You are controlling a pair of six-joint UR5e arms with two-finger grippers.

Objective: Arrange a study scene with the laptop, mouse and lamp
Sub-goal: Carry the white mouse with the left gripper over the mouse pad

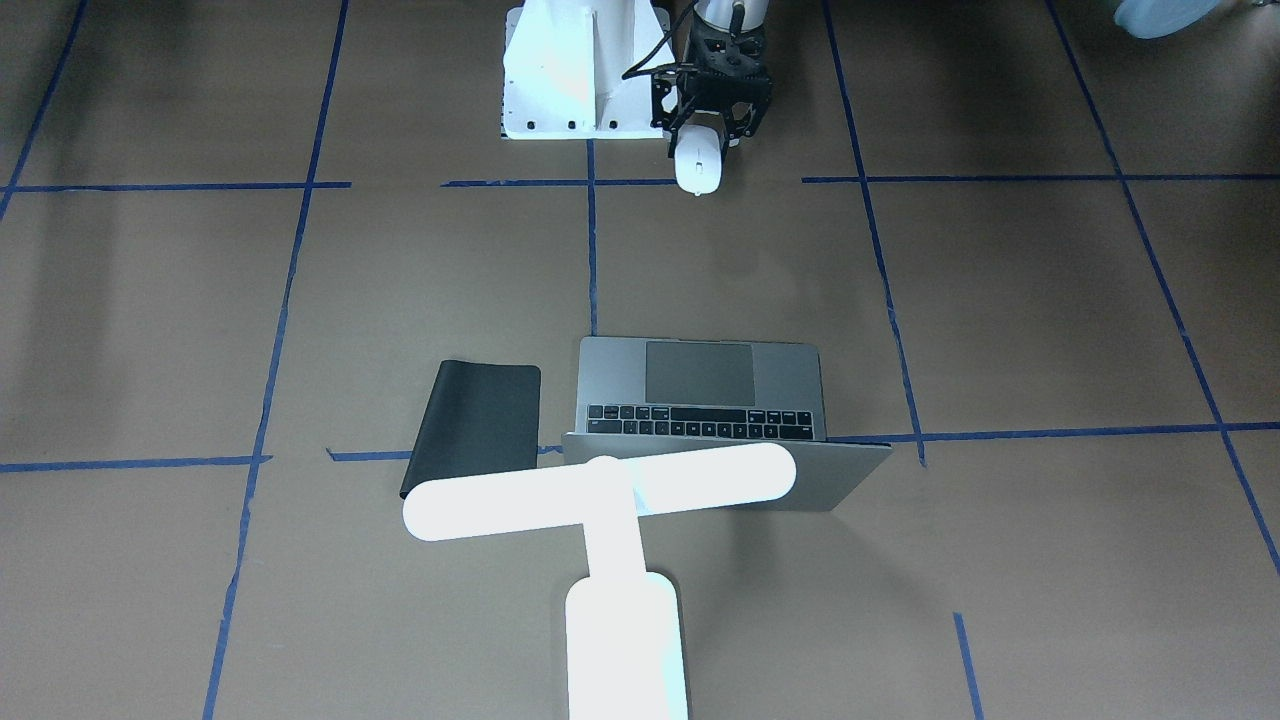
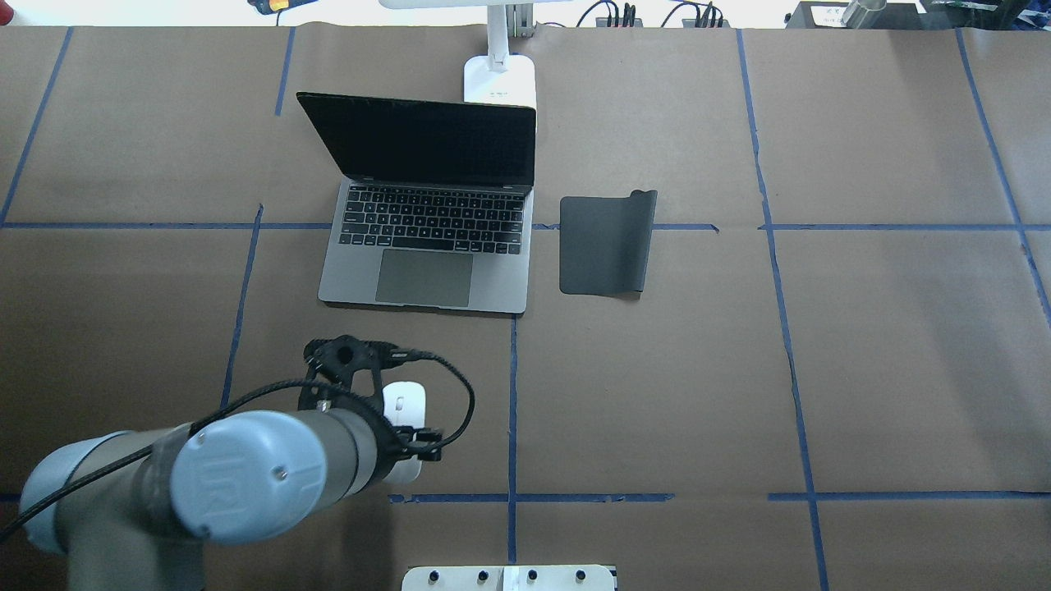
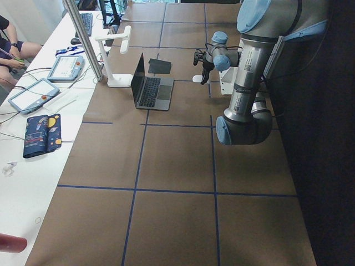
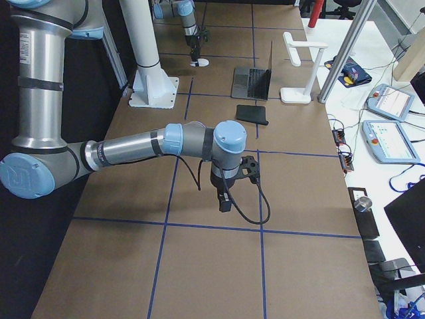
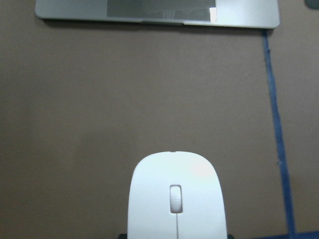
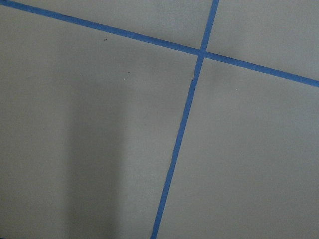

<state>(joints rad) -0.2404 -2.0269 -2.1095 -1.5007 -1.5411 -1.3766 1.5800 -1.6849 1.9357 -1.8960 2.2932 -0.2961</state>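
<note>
The white mouse (image 1: 697, 162) sits between the fingers of my left gripper (image 1: 705, 125), near the robot's base. It also shows in the overhead view (image 2: 406, 401) and fills the bottom of the left wrist view (image 5: 176, 194). The gripper looks shut on its sides; it is lifted. The grey laptop (image 2: 423, 246) stands open at mid-table, its trackpad edge (image 5: 149, 10) ahead of the mouse. The glowing white lamp (image 1: 600, 495) stands behind the laptop's screen. My right gripper (image 4: 226, 203) shows only in the exterior right view, low over bare table; it is open.
A flat black mat (image 2: 603, 244) lies just right of the laptop. The white pedestal (image 1: 575, 70) stands beside the left gripper. Blue tape lines (image 6: 182, 124) cross the brown table. Operators' devices lie on the white desk (image 4: 385, 106) beyond the far edge.
</note>
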